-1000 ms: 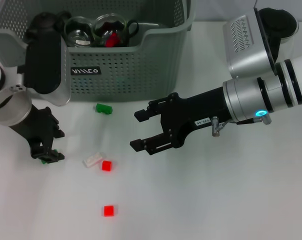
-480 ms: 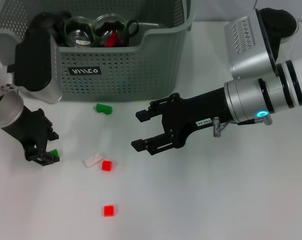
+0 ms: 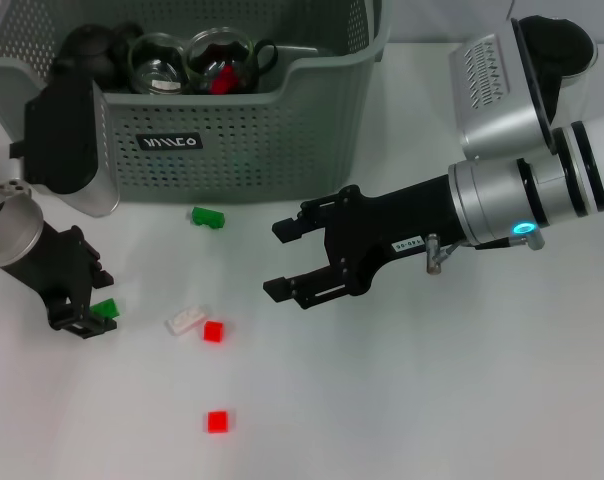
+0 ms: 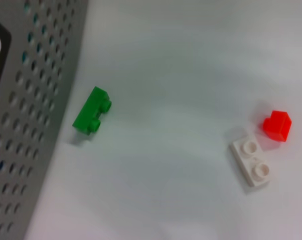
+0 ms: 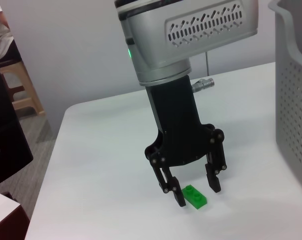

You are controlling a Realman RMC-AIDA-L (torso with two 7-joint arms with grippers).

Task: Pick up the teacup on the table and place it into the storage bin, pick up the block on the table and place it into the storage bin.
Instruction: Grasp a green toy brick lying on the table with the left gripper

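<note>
The grey-green storage bin stands at the back left, and two glass teacups lie inside it. My left gripper is low over the table at the left. In the right wrist view the left gripper is open, with a green block resting on the table between its fingers. That green block also shows in the head view. My right gripper hovers open and empty over the table's middle. A second green block lies in front of the bin.
A white flat block and a red block lie side by side between the grippers. Another red block lies nearer the front. A dark object sits in the bin's left corner. The bin wall is close beside the second green block.
My left arm has drawn to the left, and the green block under its fingers now shows beside them. My right arm has stayed still.
</note>
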